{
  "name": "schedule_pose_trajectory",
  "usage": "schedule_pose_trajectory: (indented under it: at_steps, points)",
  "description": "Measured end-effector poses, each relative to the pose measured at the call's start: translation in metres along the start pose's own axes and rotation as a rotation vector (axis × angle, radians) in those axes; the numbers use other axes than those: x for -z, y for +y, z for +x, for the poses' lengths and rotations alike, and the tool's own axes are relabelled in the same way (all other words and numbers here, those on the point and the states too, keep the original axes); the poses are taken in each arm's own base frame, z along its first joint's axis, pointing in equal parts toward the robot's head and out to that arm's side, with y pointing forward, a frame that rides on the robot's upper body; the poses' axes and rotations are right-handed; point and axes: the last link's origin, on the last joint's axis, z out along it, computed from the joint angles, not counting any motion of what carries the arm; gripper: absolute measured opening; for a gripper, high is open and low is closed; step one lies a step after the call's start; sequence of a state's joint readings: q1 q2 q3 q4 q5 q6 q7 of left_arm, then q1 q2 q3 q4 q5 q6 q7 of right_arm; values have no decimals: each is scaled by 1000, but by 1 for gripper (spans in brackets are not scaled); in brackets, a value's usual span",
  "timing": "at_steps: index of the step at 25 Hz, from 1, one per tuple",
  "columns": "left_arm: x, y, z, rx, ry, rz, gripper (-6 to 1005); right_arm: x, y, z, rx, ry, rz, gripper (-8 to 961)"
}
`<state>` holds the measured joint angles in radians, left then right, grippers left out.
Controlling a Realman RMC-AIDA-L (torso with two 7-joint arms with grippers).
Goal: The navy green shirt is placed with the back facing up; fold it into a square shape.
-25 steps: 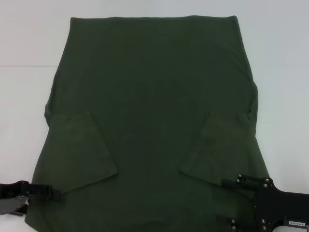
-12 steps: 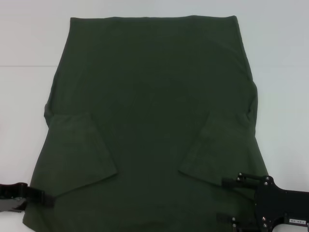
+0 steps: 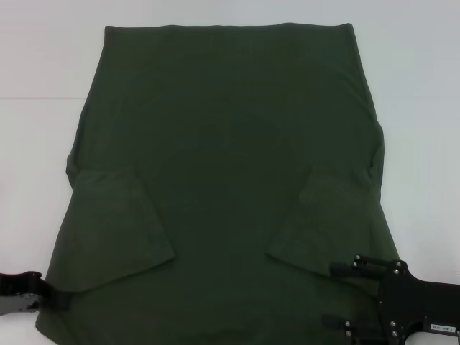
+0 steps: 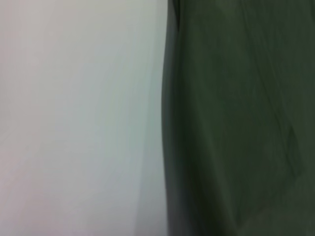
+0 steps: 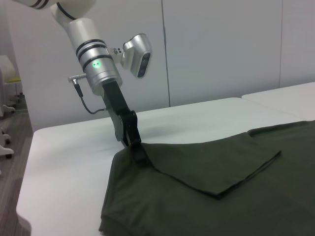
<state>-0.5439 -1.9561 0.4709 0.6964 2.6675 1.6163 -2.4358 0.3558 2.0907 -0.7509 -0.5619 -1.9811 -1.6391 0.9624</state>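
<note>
bench (image 3: 43, 57): white, flat, wide; carries the whole garment, bare margin showing on both sides and beyond the far edge.
navy green shirt (image 3: 230, 144): spread flat on the bench, plain side up, filling most of the head view. both sleeves lie folded inward onto the body, left sleeve (image 3: 115, 226) and right sleeve (image 3: 323, 223). far edge straight and tidy; near end runs out of view under the arms.
handling: judged soft, light, limp cotton. no stiffness, so any lifted edge will droop and drag. layers likely cling a little to each other and slide easily on the smooth bench.
where to grip: judged best at the two near corners, pinching through all layers at the side edges, so both lift evenly toward the far edge.
risk: uneven lift would skew the fold; folded sleeves could slip out.
right gripper (image 3: 338, 296): low over the shirt's near right part, dark fingers hovering above the cloth; spread wide open.
left gripper (image 5: 139, 153): at the shirt's near left edge, tip pressed down where cloth meets bench; seems pinched on the edge, but closure not clear enough to call.
left wrist view: only the shirt's side edge (image 4: 170, 123) against white bench.
</note>
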Motion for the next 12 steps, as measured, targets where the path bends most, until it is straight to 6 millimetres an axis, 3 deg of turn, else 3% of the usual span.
schedule_pose_trajectory:
  at_steps: [5,12]
  points:
    - [1,0,-2,6,3,-12,34,5,0,-4,-51,-20,-2,816]
    - [3,1,0,-18,14,-31,36,52,-13,-33,-403,-119,20,811]
